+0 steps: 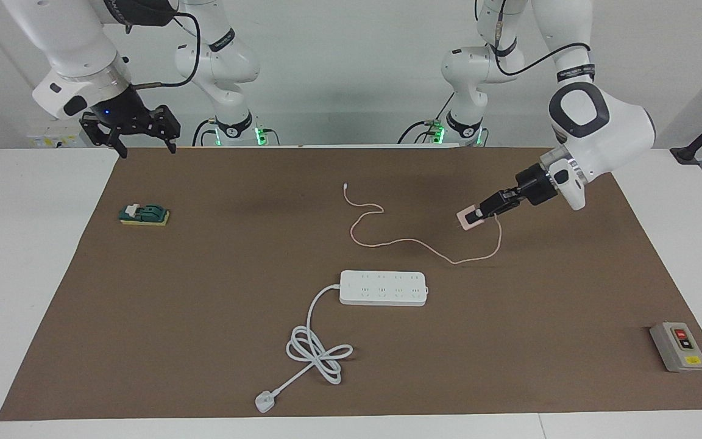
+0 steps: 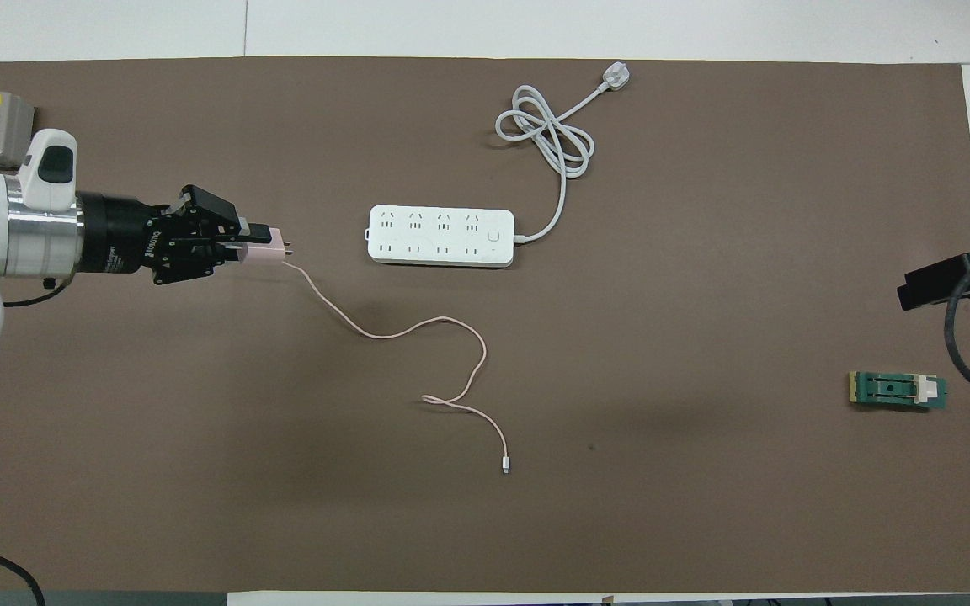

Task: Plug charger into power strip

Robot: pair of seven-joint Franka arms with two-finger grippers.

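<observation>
The pale pink charger (image 1: 468, 218) is held in my left gripper (image 1: 480, 213), which is shut on it over the mat, beside the power strip toward the left arm's end. In the overhead view the charger (image 2: 266, 253) sticks out of the left gripper (image 2: 249, 244) with its prongs pointing toward the power strip (image 2: 440, 236). Its thin pink cable (image 1: 387, 242) trails across the mat. The white power strip (image 1: 383, 288) lies flat, sockets up. My right gripper (image 1: 144, 145) is open and empty, raised over the mat's edge at the right arm's end, moving.
The strip's thick white cord (image 1: 317, 350) is coiled farther from the robots and ends in a white plug (image 1: 264, 401). A grey switch box (image 1: 678, 346) sits at the left arm's end. A green and yellow block (image 1: 144, 214) lies at the right arm's end.
</observation>
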